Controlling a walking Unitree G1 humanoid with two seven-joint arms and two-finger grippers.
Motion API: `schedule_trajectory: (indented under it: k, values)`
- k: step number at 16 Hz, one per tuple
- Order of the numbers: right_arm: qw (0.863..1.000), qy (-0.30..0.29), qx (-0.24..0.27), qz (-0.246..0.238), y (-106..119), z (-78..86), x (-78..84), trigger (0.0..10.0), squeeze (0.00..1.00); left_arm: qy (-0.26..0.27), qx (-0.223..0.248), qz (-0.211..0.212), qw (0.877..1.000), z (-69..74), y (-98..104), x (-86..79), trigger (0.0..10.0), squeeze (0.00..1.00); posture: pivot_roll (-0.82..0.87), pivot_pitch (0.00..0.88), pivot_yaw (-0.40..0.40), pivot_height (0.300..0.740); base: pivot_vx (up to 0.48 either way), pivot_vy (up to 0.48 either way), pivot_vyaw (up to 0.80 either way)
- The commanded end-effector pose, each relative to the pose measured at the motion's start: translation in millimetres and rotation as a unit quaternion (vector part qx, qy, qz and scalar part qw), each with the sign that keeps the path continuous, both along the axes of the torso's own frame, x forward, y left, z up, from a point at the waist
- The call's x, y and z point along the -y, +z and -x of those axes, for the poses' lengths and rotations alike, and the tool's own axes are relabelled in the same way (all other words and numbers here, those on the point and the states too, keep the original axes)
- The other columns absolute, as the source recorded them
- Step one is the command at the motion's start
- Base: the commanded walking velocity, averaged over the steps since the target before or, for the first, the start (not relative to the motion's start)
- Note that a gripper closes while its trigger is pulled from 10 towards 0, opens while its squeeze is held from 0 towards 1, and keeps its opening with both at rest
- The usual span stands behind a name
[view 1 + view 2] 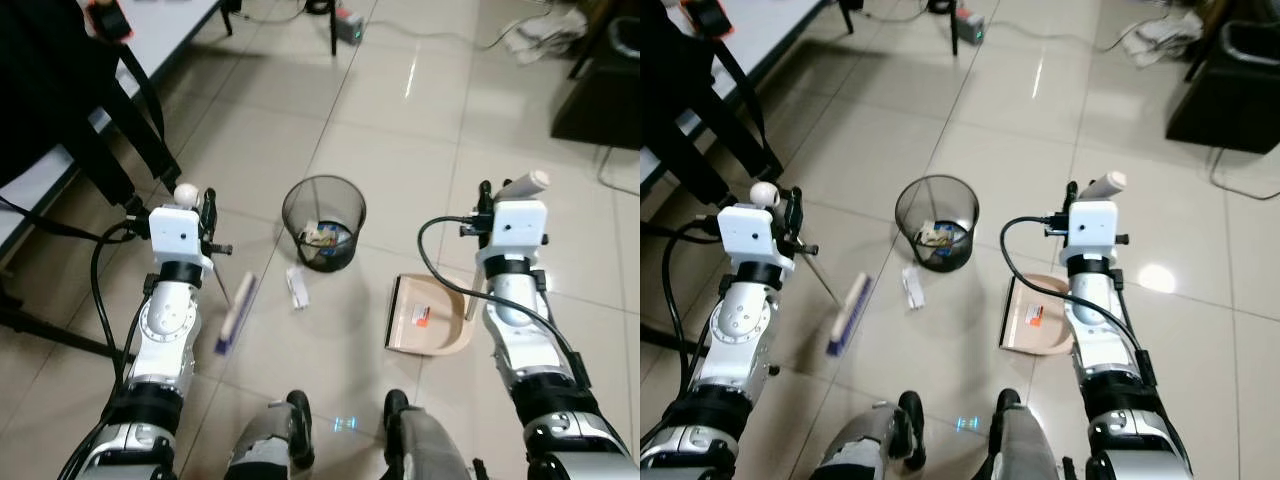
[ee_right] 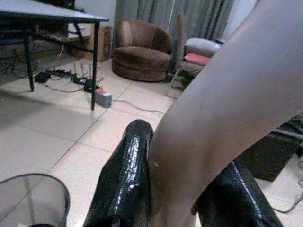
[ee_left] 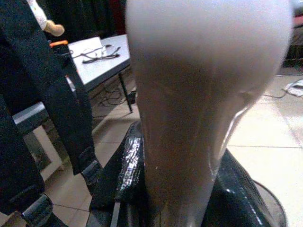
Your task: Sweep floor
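Left tool (image 1: 207,215) clenched on broom handle (image 3: 189,118); brush head (image 1: 236,314) on the tile floor (image 1: 420,110) below it, toward the robot; right tool (image 1: 486,205) clenched on dustpan handle (image 2: 222,109), dustpan (image 1: 425,317) flat on the floor below it; paper scrap (image 1: 297,287) between both tools, just in front of mesh wastebasket (image 1: 323,222); sweep not yet begun, likely; next: draw brush across to push scrap into pan; white surface (image 1: 170,30) beyond left tool; armchair (image 2: 142,49) across room.
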State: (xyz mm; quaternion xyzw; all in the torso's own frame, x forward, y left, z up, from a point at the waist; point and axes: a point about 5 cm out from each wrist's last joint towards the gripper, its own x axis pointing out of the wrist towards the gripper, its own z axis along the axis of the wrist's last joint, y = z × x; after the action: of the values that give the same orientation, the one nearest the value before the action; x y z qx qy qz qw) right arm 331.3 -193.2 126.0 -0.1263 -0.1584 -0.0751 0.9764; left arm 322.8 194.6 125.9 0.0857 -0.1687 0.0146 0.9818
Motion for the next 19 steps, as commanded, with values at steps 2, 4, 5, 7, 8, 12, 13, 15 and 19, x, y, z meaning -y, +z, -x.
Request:
schedule_trajectory:
  k: [2,4,5,7,8,12,13,15,19]
  values:
    - [1.0,0.013,0.006,-0.002,-6,1.2,-13.3,10.0,0.0,0.011,0.034,0.018,0.999,-4.7,11,0.7,10.0,0.0,0.08,0.363,0.096,0.74,0.0,0.0,0.0]
    - [1.0,0.007,0.004,-0.027,-14,1.9,-20.6,10.0,0.0,-0.025,0.038,0.051,0.998,-8.0,10,21.7,10.0,0.0,0.09,0.361,0.098,0.74,0.0,0.0,0.0]
    - [0.999,0.005,0.001,-0.047,-16,1.5,-24.4,10.0,0.0,-0.052,0.036,0.069,0.996,-9.0,9,34.8,10.0,0.0,0.09,0.362,0.099,0.74,0.0,0.0,0.0]
    - [0.998,0.033,0.01,-0.055,-15,0.7,-40.7,10.0,0.0,-0.097,0.033,0.092,0.99,-10.2,9,55.4,10.0,0.0,0.09,0.363,0.101,0.74,0.0,0.0,0.0]
    - [0.998,0.042,0.01,-0.055,-16,0.7,-45.4,10.0,0.0,-0.114,0.032,0.099,0.988,-10.7,10,60.6,10.0,0.0,0.09,0.36,0.1,0.74,0.0,0.0,0.0]
    - [0.997,0.057,-0.004,-0.06,-22,0.3,-55.0,10.0,0.0,-0.213,0.017,0.085,0.973,-6.2,8,82.2,10.0,0.0,0.1,0.341,0.101,0.74,0.0,0.0,0.0]
    - [0.996,0.054,-0.01,-0.064,-23,0.1,-54.7,10.0,0.0,-0.218,0.015,0.09,0.972,-4.1,7,85.2,10.0,0.0,0.1,0.337,0.101,0.74,0.0,0.0,0.0]
    - [0.996,0.053,-0.019,-0.064,-27,0.6,-55.4,10.0,0.0,-0.248,0.013,0.1,0.964,1.7,7,94.6,10.0,0.0,0.1,0.326,0.103,0.74,0.0,0.0,0.0]
    - [0.996,0.026,-0.03,-0.075,-32,1.3,-45.2,10.0,0.0,-0.323,-0.004,0.12,0.939,9.8,13,103.3,10.0,0.0,0.11,0.293,0.112,0.74,0.0,0.0,0.0]
